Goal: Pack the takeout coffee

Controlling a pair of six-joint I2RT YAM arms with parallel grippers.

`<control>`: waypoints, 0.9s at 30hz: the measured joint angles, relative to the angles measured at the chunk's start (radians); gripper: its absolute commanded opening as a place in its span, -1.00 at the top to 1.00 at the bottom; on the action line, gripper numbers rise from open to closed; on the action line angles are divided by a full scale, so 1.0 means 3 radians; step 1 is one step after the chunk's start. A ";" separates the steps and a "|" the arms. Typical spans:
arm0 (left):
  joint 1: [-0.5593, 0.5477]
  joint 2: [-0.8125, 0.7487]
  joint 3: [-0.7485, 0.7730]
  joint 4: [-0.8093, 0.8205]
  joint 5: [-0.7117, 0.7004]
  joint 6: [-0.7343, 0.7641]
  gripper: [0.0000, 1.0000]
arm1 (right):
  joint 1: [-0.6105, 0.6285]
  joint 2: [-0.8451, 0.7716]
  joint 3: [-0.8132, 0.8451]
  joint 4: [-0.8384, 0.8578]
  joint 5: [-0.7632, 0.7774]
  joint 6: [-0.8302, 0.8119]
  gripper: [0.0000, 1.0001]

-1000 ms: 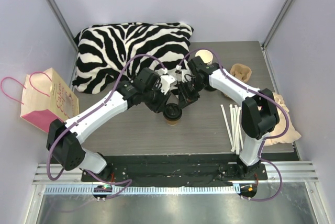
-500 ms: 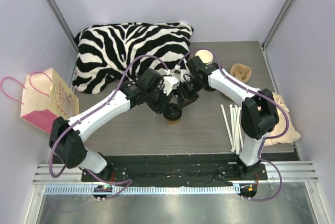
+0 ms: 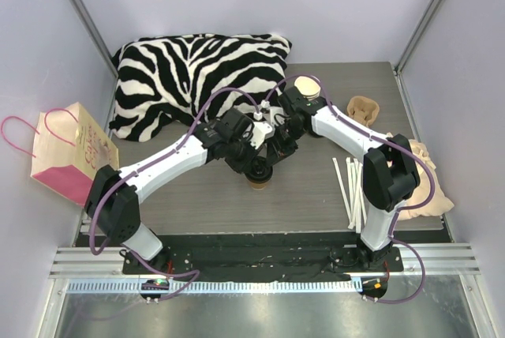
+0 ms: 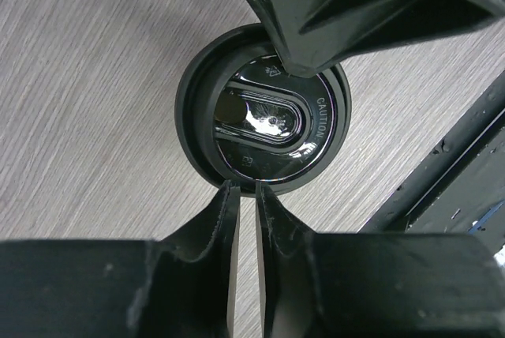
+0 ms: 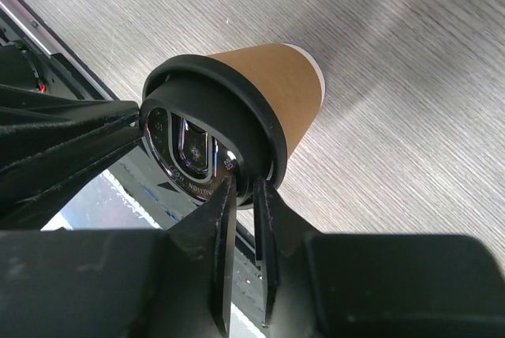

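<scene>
The takeout coffee [image 3: 259, 174] stood on the table [image 3: 197, 196]. The left fingers [image 4: 221, 223] and right fingers [image 5: 218, 231], each pair nearly together with a slit between, touched opposite edges of its black lid [image 4: 268, 121].

bright even light; glare on black lid [image 4: 268, 121]

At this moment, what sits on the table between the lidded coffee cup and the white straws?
Nothing: the top view shows only bare tabletop between the takeout coffee and the straws.
</scene>
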State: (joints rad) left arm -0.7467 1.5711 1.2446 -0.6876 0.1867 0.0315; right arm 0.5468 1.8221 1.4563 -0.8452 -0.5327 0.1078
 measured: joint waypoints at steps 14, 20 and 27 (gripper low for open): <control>-0.0004 -0.0088 0.0249 -0.0126 -0.0003 0.0023 0.74 | 0.0003 0.0000 0.0000 0.0025 0.0013 0.0000 0.65; -0.0005 -0.0126 0.0399 -0.0113 0.0001 0.0023 0.73 | 0.0003 0.0000 0.0001 0.0025 0.0014 0.0001 0.65; -0.0005 -0.0029 0.0046 -0.0032 0.0000 0.0037 0.77 | 0.0003 0.0000 0.0001 0.0025 0.0014 0.0000 0.66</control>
State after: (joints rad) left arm -0.7483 1.5623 1.2583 -0.6971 0.1867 0.0425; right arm 0.5476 1.8221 1.4567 -0.8375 -0.5285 0.1078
